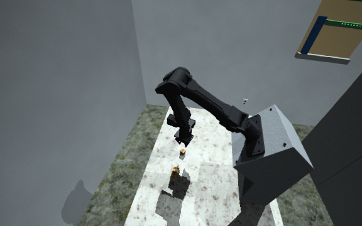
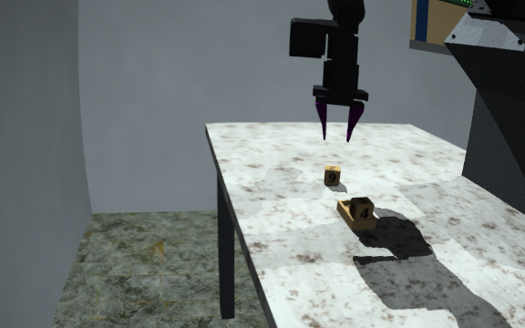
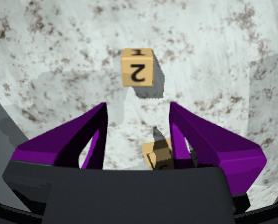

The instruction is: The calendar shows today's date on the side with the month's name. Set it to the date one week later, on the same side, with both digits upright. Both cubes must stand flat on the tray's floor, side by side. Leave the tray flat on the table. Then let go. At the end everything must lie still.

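A loose wooden cube [image 1: 182, 152] [image 2: 332, 176] [image 3: 137, 72] stands on the table behind the tray. The exterior view shows its 9; the wrist view shows a 2 and a narrow strip of a 1. The small wooden tray [image 2: 364, 224] [image 1: 176, 169] sits on the table, with another cube [image 2: 362, 209] in its near part, showing a 4 to the exterior view. The far part of the tray holds no cube. My gripper [image 1: 182, 144] [image 2: 335, 140] [image 3: 138, 109] is partly open and empty, pointing down well above the table, higher than the loose cube. In the wrist view a finger partly hides the tray area.
The grey robot base [image 1: 272, 176] stands at the table's right side in the top view. The arm's shadow falls across the tray and the marbled table [image 1: 212, 194] [image 2: 308, 287]. The table's left edge runs well to the left of the tray in the exterior view.
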Motion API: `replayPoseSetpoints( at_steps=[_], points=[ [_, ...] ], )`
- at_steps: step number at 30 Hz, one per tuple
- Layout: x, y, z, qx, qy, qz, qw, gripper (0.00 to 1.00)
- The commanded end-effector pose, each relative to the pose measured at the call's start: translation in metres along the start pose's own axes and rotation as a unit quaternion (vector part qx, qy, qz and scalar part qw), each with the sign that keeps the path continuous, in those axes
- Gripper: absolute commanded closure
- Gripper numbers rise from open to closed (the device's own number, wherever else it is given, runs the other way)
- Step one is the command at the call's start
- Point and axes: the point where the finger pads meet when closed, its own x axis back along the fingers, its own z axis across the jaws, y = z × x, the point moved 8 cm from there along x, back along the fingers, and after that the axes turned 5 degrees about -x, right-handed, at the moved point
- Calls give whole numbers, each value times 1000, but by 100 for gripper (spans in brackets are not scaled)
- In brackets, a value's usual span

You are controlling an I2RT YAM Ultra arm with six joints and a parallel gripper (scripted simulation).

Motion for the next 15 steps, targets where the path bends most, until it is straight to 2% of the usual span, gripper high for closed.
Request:
replayPoseSetpoints(
  at_steps=[1,15],
  points=[
    [0,1,2,0,5,-3,1000,55],
    [-17,1,2,0,5,-3,1000,55]
  ],
)
